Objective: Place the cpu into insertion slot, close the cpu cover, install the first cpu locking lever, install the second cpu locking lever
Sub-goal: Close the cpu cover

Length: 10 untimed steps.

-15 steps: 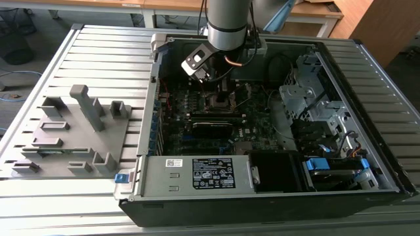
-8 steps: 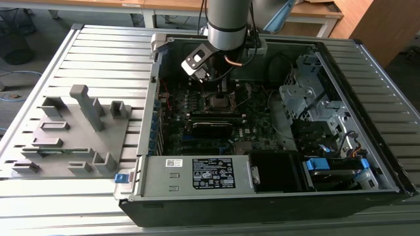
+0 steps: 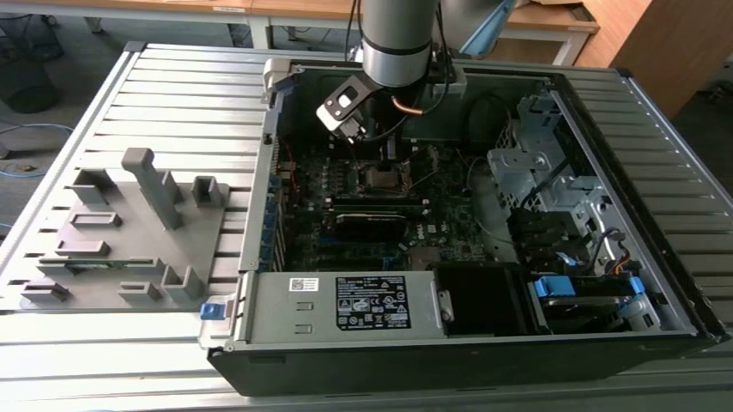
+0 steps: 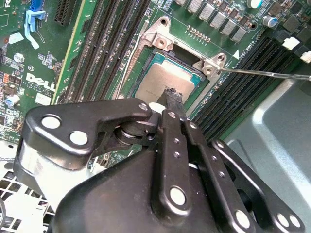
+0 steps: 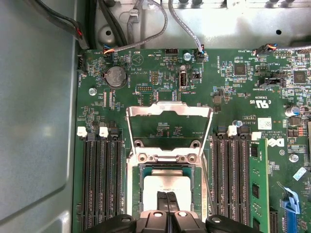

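Observation:
The cpu (image 5: pixel 160 183) (image 4: pixel 156 81), a grey-brown square chip, lies flat in the insertion slot (image 5: pixel 141 170) on the green motherboard. My gripper (image 5: pixel 167 200) (image 4: pixel 173 95) is shut, its fingertips pressed together and resting on or just above the cpu's top. The cpu cover (image 5: pixel 169 109), a silvery frame with an open window, is swung back off the socket, hinged at the socket's edge. One thin locking lever (image 4: pixel 265 74) sticks out free beside the socket. In the exterior view the gripper (image 3: pixel 376 142) hangs over the socket (image 3: pixel 379 178) inside the open computer case.
Memory slots (image 5: pixel 99 184) (image 5: pixel 231 179) flank the socket, with one memory stick (image 5: pixel 257 184) fitted. Cables (image 5: pixel 146 19) run along the case wall. A drive cage (image 3: pixel 538 172) and power supply (image 3: pixel 343 305) fill the case. A grey fixture (image 3: pixel 126 232) stands outside at the exterior view's left.

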Tool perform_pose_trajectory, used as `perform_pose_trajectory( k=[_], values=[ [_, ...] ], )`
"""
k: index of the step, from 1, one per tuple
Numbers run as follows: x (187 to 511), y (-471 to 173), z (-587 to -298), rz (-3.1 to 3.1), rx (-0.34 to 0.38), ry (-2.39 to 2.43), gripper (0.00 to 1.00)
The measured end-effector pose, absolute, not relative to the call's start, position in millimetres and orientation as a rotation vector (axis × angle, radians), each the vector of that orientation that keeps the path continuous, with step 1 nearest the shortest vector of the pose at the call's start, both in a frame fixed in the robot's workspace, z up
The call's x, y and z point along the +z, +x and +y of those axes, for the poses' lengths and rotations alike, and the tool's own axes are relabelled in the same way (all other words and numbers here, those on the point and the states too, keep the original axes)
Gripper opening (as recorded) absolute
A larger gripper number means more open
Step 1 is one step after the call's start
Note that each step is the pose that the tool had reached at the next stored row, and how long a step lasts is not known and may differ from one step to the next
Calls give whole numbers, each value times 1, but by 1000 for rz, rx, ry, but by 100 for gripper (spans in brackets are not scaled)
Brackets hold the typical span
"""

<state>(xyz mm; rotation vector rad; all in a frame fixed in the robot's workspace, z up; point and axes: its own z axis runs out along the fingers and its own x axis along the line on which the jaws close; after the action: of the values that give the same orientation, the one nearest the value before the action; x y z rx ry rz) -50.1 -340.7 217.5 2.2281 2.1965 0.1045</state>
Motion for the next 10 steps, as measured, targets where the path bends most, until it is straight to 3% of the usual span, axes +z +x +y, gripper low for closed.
perform_pose_trajectory(
  k=[10],
  values=[
    [217,-50,-341,2194,98,2225,11]
  ],
)
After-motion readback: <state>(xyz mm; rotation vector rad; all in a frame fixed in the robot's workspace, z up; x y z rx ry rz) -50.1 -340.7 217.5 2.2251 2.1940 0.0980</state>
